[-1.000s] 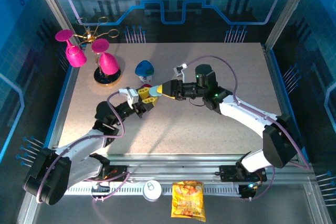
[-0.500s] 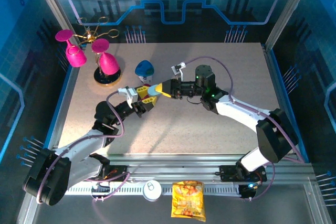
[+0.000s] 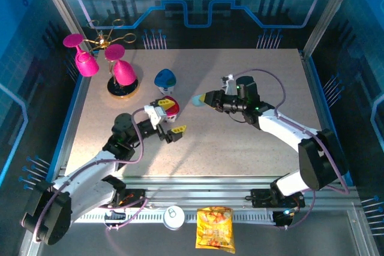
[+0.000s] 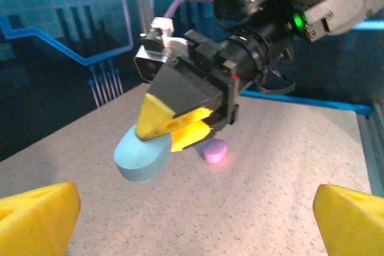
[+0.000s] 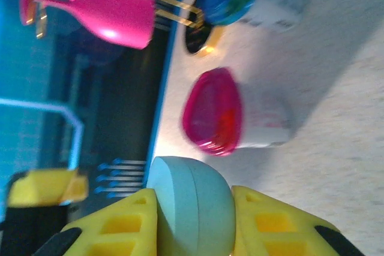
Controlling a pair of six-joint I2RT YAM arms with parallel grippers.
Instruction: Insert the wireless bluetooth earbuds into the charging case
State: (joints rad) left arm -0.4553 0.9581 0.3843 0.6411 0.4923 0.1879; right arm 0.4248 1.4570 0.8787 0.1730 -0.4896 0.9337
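Observation:
My right gripper [image 3: 203,98] is shut on a pale blue pebble-shaped charging case [image 3: 196,100], held above the table's middle. In the right wrist view the case [image 5: 192,208] sits squeezed between the two yellow fingers, its lid seam closed. The left wrist view looks at that case [image 4: 141,155] and the right gripper [image 4: 165,125] from the front. One small pinkish-purple earbud [image 4: 214,150] lies on the table just behind the case. My left gripper [image 3: 171,120] stands open and empty, near and left of the case; its yellow fingertips [image 4: 37,214] sit far apart.
A white cup with a pink-red lid [image 3: 170,105] stands upright beside the left gripper. A blue-lidded cup [image 3: 165,78] is behind it. Pink goblets on a gold stand [image 3: 120,73] occupy the far left. A snack bag [image 3: 215,227] and a can [image 3: 174,216] lie off the near edge.
The left gripper opened, let go of the blue case and stayed roughly in place. The right gripper closed on the case and carried it to the right.

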